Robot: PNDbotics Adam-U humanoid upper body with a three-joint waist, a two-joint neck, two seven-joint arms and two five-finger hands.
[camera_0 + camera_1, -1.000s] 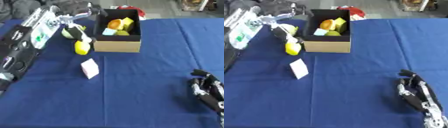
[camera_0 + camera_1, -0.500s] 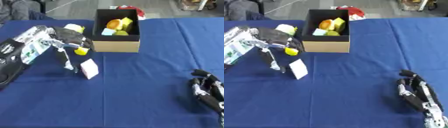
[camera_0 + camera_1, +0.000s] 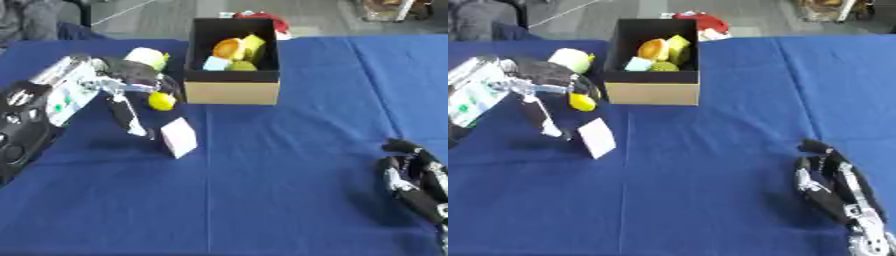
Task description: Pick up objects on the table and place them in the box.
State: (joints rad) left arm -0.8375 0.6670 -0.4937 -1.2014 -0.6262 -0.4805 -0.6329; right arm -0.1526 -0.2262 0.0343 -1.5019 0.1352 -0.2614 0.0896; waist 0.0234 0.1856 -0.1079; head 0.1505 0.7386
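Left hand (image 3: 122,92) lowered toward white block (image 3: 178,137), yellow object (image 3: 161,101) partly hidden

I see through two head cameras, both looking steeply down and forward across the blue cloth-covered table (image 3: 289,165). They sit side by side, so the pictures nearly match: the open black-and-tan cardboard box (image 3: 233,90) stands at the far middle in each, a little further left in the right eye view, which also shows more of the table's right side.
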